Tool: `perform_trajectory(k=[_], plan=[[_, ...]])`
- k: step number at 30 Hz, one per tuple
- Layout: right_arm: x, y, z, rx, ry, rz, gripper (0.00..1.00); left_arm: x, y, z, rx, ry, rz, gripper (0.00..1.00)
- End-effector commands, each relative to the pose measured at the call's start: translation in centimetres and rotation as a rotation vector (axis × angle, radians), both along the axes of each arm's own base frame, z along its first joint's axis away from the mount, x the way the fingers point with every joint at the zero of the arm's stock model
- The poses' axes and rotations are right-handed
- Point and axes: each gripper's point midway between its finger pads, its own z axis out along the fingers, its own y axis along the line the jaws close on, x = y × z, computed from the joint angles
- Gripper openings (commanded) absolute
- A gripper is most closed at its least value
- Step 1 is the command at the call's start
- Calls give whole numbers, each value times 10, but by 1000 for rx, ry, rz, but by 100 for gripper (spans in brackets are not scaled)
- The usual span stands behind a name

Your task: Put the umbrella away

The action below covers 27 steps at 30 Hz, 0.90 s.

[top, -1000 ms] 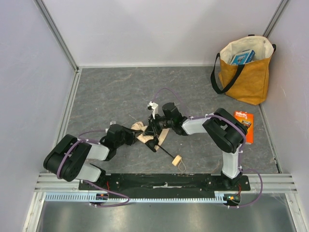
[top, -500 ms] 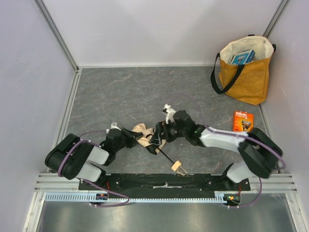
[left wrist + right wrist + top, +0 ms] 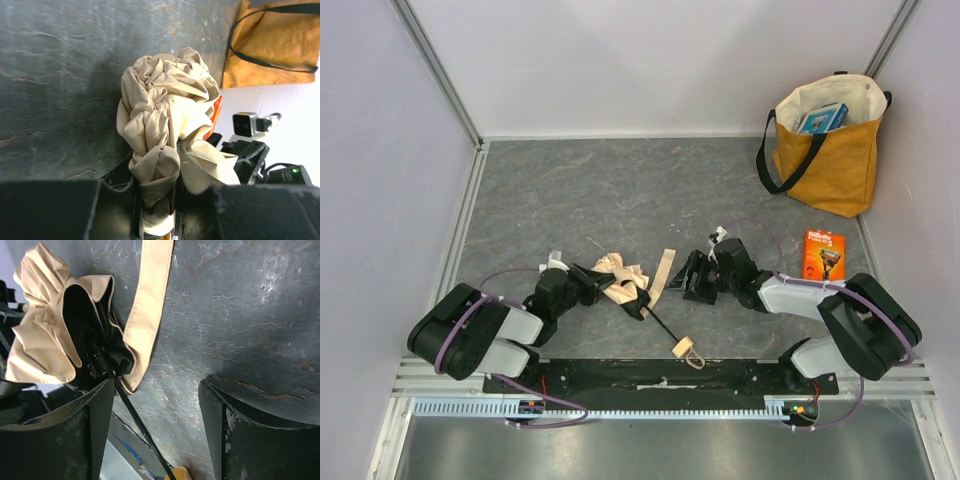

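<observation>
At the near edge of the counter (image 3: 570,190), the right pincer (image 3: 692,278) had released the umbrella (image 3: 620,272) and backed off, jaws wide, leaving it loose, probably still unstrapped, its fabric clamped by the left pincer (image 3: 590,279).

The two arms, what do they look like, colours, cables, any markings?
Both the left arm and right arm have bulky black joints with pale grey link shells. A purple cable loops along each. The left gripper and right gripper are black, with broad matte fingers. The bases sit on a black plate. No markings are legible.
</observation>
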Motion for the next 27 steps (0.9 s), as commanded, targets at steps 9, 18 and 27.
perform_trajectory(k=[9,18,27], plan=[[-21,43,-6,253,105,-70,77,-25,7,31,-14,-163,-57,2],[-4,63,-15,295,179,-146,70,-27,8,50,-47,-215,-57,2],[20,70,-23,248,138,-187,59,-30,7,65,-100,-246,-58,2]])
